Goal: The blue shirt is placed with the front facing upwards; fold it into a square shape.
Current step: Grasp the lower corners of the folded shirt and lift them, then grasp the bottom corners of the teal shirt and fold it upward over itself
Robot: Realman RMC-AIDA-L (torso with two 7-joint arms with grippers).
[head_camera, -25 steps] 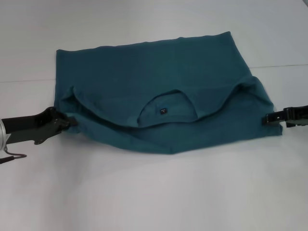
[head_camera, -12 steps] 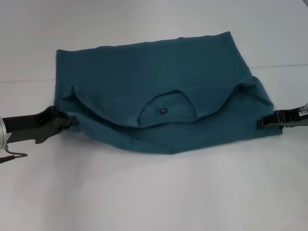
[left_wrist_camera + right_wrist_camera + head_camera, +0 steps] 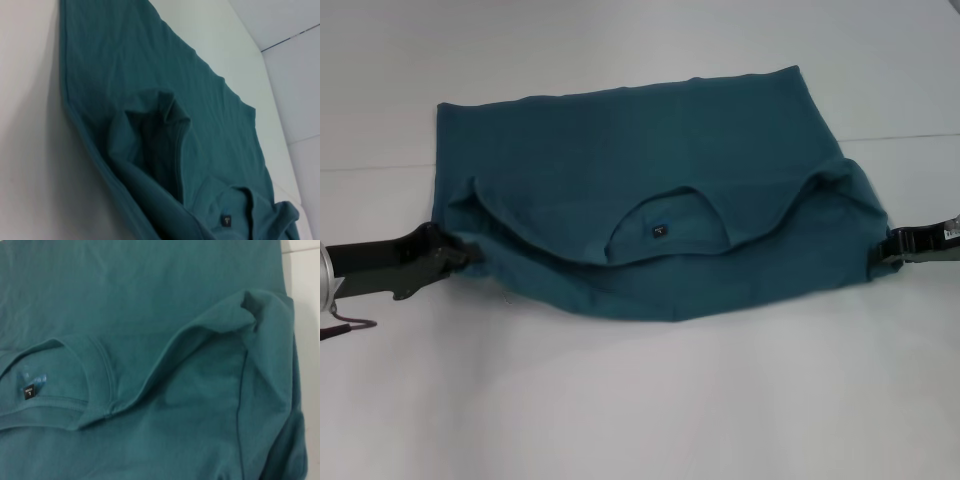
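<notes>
The blue shirt (image 3: 650,160) lies folded across the white table. Its round collar with a small dark label (image 3: 659,231) faces up near the middle. The near edge sags into a shallow V between the two sides. My left gripper (image 3: 465,257) is at the shirt's near left corner, shut on the cloth edge. My right gripper (image 3: 888,250) sits at the near right edge, touching the cloth. The left wrist view shows the shirt (image 3: 150,100) bunched in a fold. The right wrist view shows the shirt (image 3: 150,300), its label (image 3: 29,391) and a raised sleeve fold.
The white table (image 3: 640,400) spreads wide in front of the shirt and behind it. A thin seam line (image 3: 900,137) crosses the surface at the back right. A cable loop (image 3: 345,325) hangs under the left arm.
The right gripper stayed at the shirt's right edge, sank slightly and partly closed. The shirt's near right corner now sits slightly further in. The left gripper has not moved.
</notes>
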